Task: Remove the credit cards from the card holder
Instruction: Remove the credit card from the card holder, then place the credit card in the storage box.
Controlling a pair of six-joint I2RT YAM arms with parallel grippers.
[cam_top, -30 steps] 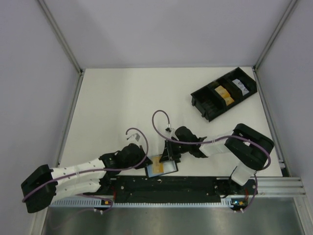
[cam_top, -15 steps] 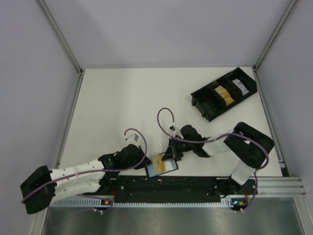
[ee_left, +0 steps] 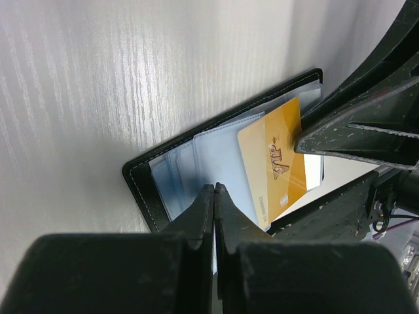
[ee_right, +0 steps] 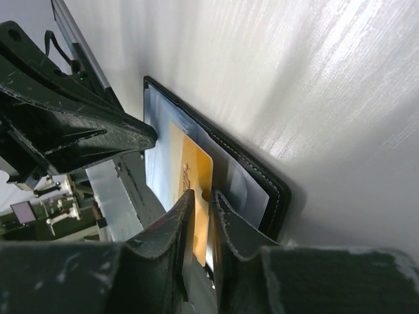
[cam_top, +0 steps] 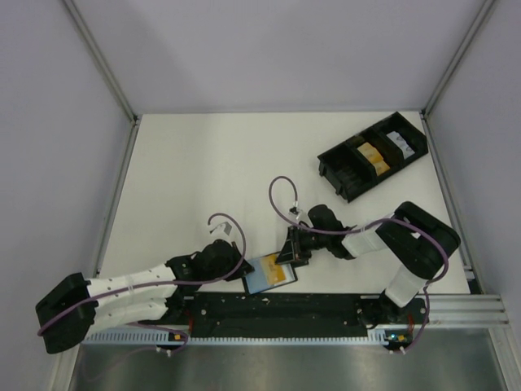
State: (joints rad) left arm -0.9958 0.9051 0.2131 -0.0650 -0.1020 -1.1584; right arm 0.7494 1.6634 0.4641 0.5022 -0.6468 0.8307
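Note:
The card holder (cam_top: 279, 277) lies open near the table's front edge, black outside with blue-grey sleeves (ee_left: 216, 147) inside. An orange-yellow credit card (ee_left: 278, 163) sticks partway out of a sleeve toward the right. My left gripper (ee_left: 214, 190) is shut, its tips pressed together over the sleeves' near edge with a thin pale sliver between them. My right gripper (ee_right: 204, 194) has the orange card (ee_right: 196, 173) between its narrow jaws, just beside the holder's stitched rim (ee_right: 262, 176). From above, the two grippers, left (cam_top: 244, 267) and right (cam_top: 289, 251), face each other across the holder.
A long black compartmented tray (cam_top: 346, 175) with an orange item and a white item stands at the back right. A black rail (cam_top: 277, 308) runs right below the holder along the front edge. Aluminium frame posts line both sides of the table.
My right gripper has shifted to the right and away from the holder, with the orange card end following it. The holder has turned slightly. The left arm has barely moved.

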